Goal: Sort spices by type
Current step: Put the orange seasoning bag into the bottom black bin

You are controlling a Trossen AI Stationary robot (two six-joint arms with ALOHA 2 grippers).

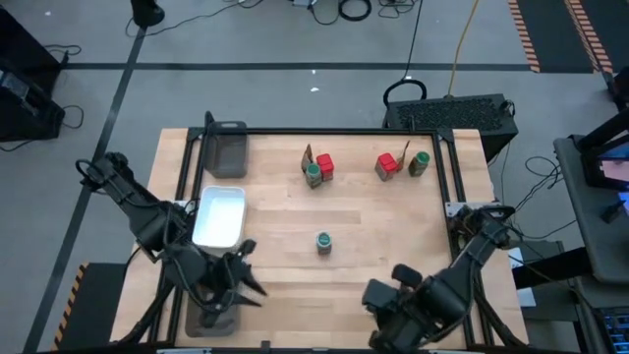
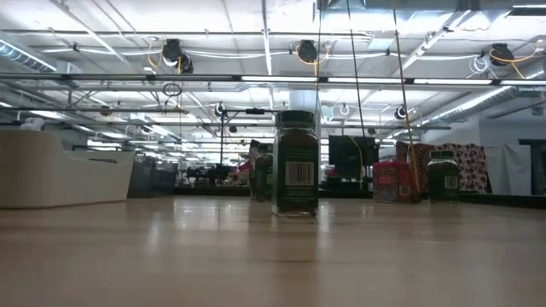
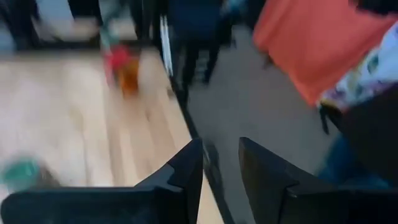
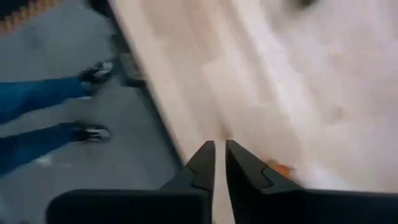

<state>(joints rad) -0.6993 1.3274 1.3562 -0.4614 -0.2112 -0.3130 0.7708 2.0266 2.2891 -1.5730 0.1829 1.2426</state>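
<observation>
Sorting barely begun: 1 green-lidded jar stands alone at table centre; 2 mixed clusters, at 12 o'clock and 1 o'clock, remain unsorted. Left gripper, 7 o'clock, narrowly parted, empty. Right gripper, 5 o'clock, nearly closed, empty.

Grey floor (cables strewn) under ceiling strip lights.
</observation>
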